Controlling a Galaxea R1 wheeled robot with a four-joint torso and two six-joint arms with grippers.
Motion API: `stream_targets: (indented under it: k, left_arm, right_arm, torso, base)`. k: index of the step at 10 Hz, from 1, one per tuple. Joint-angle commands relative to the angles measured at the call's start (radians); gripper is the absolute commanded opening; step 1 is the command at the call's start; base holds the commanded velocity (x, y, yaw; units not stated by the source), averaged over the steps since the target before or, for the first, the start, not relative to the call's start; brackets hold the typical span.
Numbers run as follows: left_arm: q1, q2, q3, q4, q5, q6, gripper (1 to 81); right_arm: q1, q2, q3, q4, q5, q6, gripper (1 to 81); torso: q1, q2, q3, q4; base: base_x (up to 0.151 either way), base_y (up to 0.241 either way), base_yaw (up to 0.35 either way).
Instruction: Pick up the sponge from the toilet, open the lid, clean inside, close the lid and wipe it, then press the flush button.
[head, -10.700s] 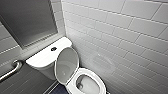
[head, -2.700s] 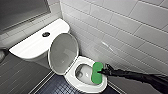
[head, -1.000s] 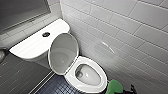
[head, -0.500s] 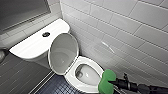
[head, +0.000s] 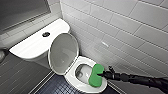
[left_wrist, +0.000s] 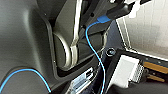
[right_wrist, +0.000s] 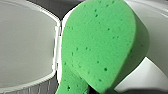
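At the toilet (head: 37, 46), the right end effector (head: 100, 74) comes in from the tiled wall (head: 120, 22) side, clamped on the sponge (head: 96, 75) at its pinched middle. The sponge sits over the near edge of the seat (head: 72, 81), partly covering the bowl (head: 82, 70) opening; whether it touches the ceramic or hangs just above is hard to say from up here. Progress, as I judge it: pickup done, lid (head: 63, 52) up & leaning toward the tank, so the inside clean looks like the step in hand. Left to do: close lid, wipe it, press the flush button (head: 46, 34) on the tank top. The head view gives the whole layout, incl. tank & button. The right wrist view adds the close-up: sponge (right_wrist: 100, 42) pores, one lobe tilted on edge, the lid's inner face (right_wrist: 25, 42) beside it. The left wrist view gives the robot's own dark body & a blue cable (left_wrist: 95, 50).
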Motion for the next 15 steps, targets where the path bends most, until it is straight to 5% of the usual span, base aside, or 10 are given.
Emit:
stream_targets:
  k: [1, 7, 10, 13, 15]
  left_arm:
    - [0.037, -0.004, 0.015, 0.009, 0.095, 0.003, 81.1]
    - [0.037, 0.014, -0.005, 0.007, 0.095, 0.003, 81.1]
    - [0.045, 0.008, -0.005, 0.003, 0.096, 0.001, 81.1]
    - [0.063, 0.001, -0.005, 0.006, 0.093, 0.003, 81.1]
    - [0.065, 0.008, -0.005, 0.011, 0.093, 0.003, 81.1]
  right_arm:
    - [0.198, 0.176, -0.239, -0.038, -0.149, 0.005, 1.0]
    - [0.298, 0.38, -0.44, -0.094, -0.184, 0.003, 1.0]
    - [0.258, 0.432, -0.569, -0.1, -0.183, -0.006, 1.0]
    - [0.207, 0.397, -0.559, -0.086, -0.14, 0.008, 1.0]
    - [0.172, 0.278, -0.411, -0.088, -0.092, 0.045, 1.0]
  torso:
    - [0.0, 0.0, 0.0, 0.0]
    - [0.0, 0.0, 0.0, 0.0]
    - [0.0, 0.0, 0.0, 0.0]
    - [0.0, 0.0, 0.0, 0.0]
    - [0.0, 0.0, 0.0, 0.0]
  base:
    - [0.0, 0.0, 0.0]
    - [0.0, 0.0, 0.0]
    - [0.0, 0.0, 0.0]
    - [0.0, 0.0, 0.0]
    - [0.0, 0.0, 0.0]
